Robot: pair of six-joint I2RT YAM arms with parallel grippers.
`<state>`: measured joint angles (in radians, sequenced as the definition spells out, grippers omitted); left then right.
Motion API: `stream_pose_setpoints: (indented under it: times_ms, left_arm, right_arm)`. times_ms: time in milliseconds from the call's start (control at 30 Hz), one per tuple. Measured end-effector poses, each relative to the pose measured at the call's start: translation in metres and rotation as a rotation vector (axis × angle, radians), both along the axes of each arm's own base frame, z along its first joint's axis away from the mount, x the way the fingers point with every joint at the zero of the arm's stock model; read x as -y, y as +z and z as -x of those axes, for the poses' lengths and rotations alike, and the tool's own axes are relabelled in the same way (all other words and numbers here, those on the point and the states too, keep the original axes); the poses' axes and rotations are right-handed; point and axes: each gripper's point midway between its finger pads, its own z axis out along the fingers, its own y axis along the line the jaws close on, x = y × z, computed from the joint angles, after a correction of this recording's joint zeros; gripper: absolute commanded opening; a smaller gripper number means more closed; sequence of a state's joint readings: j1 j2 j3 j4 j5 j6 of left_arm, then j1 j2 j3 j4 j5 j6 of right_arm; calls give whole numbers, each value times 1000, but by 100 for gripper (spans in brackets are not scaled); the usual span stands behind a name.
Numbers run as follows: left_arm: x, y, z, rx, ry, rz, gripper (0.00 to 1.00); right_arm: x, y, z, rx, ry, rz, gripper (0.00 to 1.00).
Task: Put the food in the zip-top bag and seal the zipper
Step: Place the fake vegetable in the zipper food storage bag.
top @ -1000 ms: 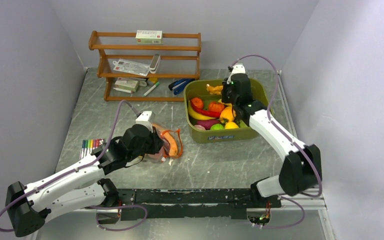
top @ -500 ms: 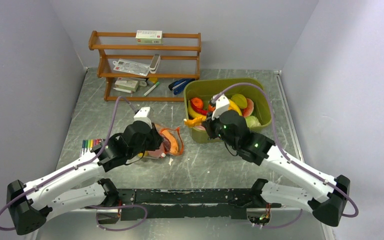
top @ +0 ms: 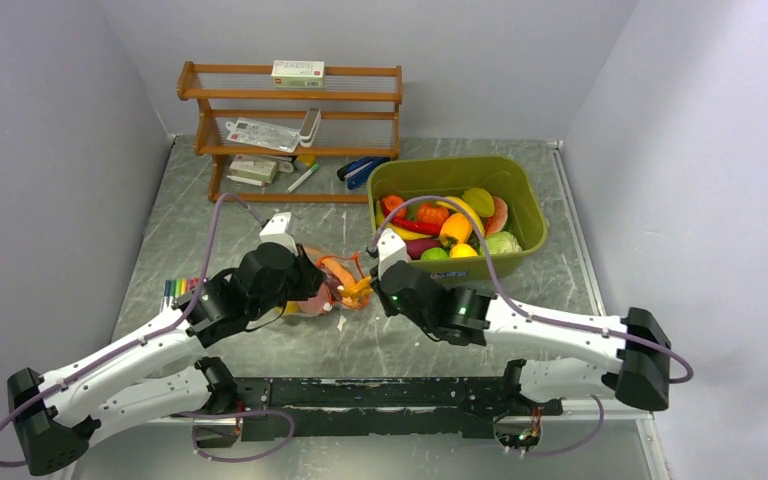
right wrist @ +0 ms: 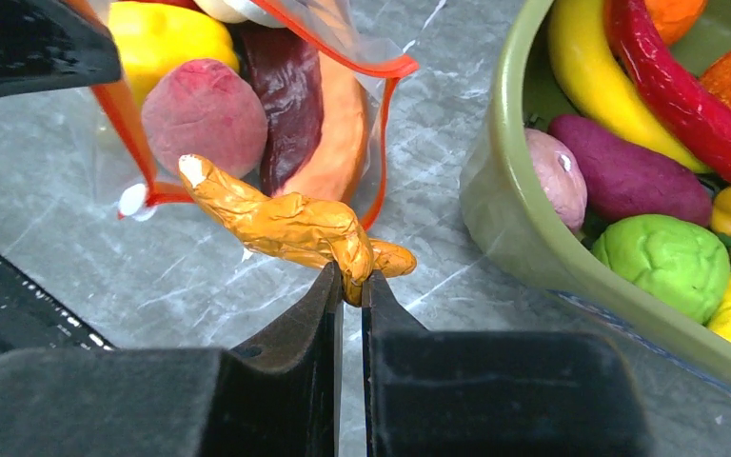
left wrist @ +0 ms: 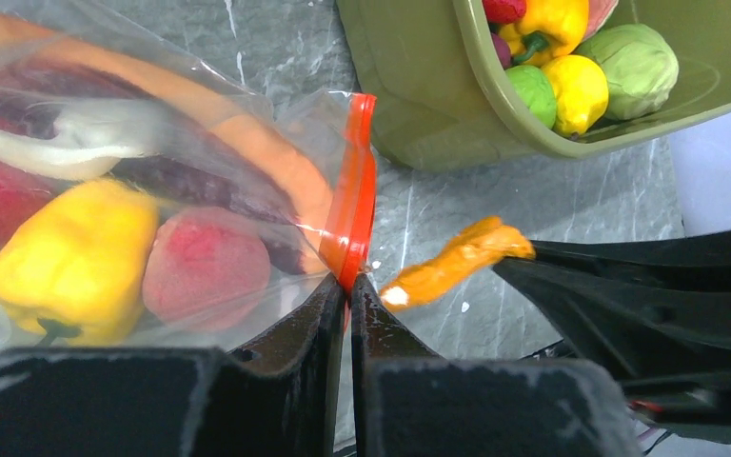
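Right gripper [right wrist: 351, 286], pinching a knobbly orange food piece [right wrist: 281, 224], has swung over from the tub [right wrist: 523, 219]; zip-top bag [left wrist: 200, 143] just ahead, its zipper [left wrist: 355, 190] pinched by left gripper [left wrist: 347, 290], so insertion likely next.

We log this as a robotics lab test cell. Bare pale walls [top: 60, 120] box in a grey stone-patterned counter [top: 260, 220]. A cabled left arm [top: 130, 355] and right arm [top: 550, 330] are bolted to a black rail [top: 360, 392] at its near edge. The props look staged: a wooden rack [top: 360, 72] of packets, marker pens [top: 182, 290], an olive tub [top: 522, 190] of toy food [top: 457, 228].
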<state>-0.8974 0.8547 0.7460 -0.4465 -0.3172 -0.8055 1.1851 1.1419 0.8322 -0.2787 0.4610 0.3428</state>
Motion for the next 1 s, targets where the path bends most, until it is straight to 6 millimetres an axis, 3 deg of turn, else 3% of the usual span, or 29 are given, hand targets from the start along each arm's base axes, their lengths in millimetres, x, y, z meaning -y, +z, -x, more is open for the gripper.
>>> stream_pose_setpoints:
  times_ms: [167,333,567,767,1000]
  left_arm:
    - [-2,8,1,14,11,33,7]
    - [-4,14,1,21,28,55,7]
    - [-7,20,3,25,44,90,7]
    - [-8,9,4,8,52,81,7]
    - [-7,4,3,-1,54,73,7]
  right_arm:
    - [-18,-15,-9,5,-15,32,4]
    - [-52,-18,-22,13,-13,3,9]
    - [-91,-18,-32,-6,-5,-49,44]
    - [-92,-7,-28,-70,-64,-132,55]
    - [-69,18,-3,-198,-116,-301,55]
